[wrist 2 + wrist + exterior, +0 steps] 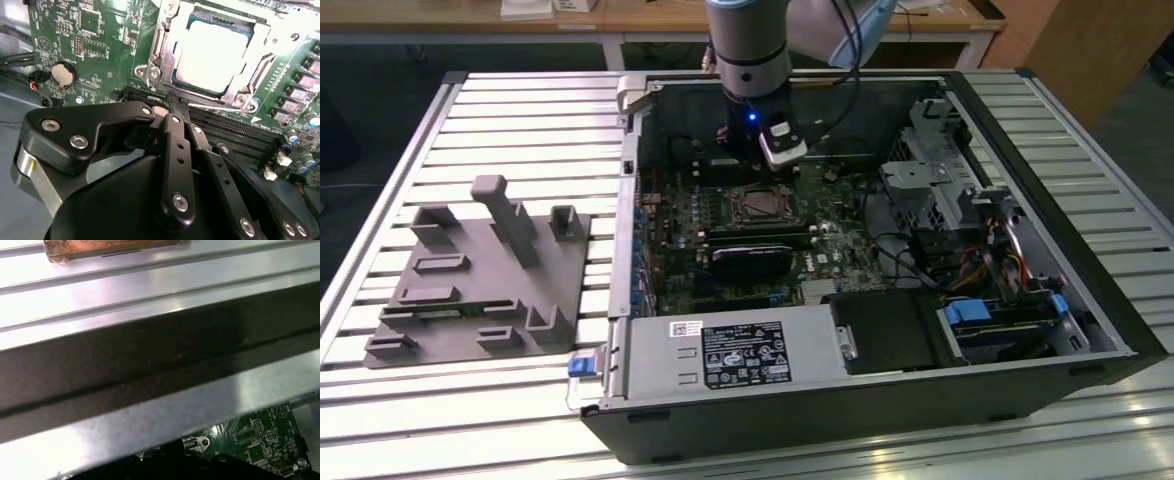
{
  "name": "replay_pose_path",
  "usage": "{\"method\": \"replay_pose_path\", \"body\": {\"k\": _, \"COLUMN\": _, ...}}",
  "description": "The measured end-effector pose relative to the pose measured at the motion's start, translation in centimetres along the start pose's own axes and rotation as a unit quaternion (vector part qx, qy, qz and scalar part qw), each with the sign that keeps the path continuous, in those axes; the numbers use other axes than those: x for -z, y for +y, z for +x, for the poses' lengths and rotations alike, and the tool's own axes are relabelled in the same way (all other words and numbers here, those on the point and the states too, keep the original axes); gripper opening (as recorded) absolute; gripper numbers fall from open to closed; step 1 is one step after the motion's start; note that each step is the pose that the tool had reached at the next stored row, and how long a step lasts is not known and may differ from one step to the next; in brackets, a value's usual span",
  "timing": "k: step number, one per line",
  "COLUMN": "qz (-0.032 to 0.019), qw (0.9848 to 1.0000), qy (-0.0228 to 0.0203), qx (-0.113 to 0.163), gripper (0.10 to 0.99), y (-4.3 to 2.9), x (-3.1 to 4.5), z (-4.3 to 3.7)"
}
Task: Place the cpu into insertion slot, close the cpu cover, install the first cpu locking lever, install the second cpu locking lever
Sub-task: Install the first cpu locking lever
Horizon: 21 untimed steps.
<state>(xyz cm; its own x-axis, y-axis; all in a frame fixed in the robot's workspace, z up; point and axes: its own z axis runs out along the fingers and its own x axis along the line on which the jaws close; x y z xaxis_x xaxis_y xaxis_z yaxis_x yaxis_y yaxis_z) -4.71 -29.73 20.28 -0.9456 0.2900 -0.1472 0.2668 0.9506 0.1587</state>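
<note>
The cpu (212,55) is seen seated in the slot (755,204). Its bright flat top is framed by the cover (159,47), which appears to be folded down over it. The slot is carried on the board (95,30) inside the open case (1067,270), which is laid on the slatted surface (520,110).

The gripper (174,101) is held inside the case. In the second wrist view its jaws are drawn together. The two black fingers (172,145) meet at their tips, and nothing can be made out between them. The tips are placed just beside the slot's near edge, by the end of the memory slots (235,132).

The slot is found straight ahead of the fingertips, in the direction the fingers point, close to them but apart from the cpu itself. A thin bright lever (225,107) is seen along that near edge. Its long axis is set across the line of the fingers and parallel to the memory slots, with one end close to the tips. Whether it is touched cannot be told. Placement and cover are judged done, and the levers are judged the step in hand.
</note>
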Motion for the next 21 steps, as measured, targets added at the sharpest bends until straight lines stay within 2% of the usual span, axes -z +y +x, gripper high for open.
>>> {"method": "replay_pose_path", "body": {"k": 10, "qz": 0.0012, "qw": 1.0000, "qy": -0.0012, "qx": 0.000, "gripper": 0.106, "y": 0.05, "x": -0.24, "z": 0.07}}
{"method": "replay_pose_path", "body": {"k": 12, "qz": -0.0036, "qw": 1.0000, "qy": 0.0002, "qx": 0.000, "gripper": 0.106, "y": 0.04, "x": -0.24, "z": 0.07}}
{"method": "replay_pose_path", "body": {"k": 16, "qz": -0.0185, "qw": 0.9998, "qy": 0.0044, "qx": -0.002, "gripper": 0.106, "y": 0.04, "x": -0.24, "z": 0.06}}
{"method": "replay_pose_path", "body": {"k": 18, "qz": -0.0209, "qw": 0.9998, "qy": 0.0036, "qx": -0.002, "gripper": 0.106, "y": 0.04, "x": -0.24, "z": 0.07}}
{"method": "replay_pose_path", "body": {"k": 21, "qz": -0.0225, "qw": 0.9997, "qy": -0.0011, "qx": -0.001, "gripper": 0.106, "y": 0.00, "x": -0.30, "z": 0.06}}
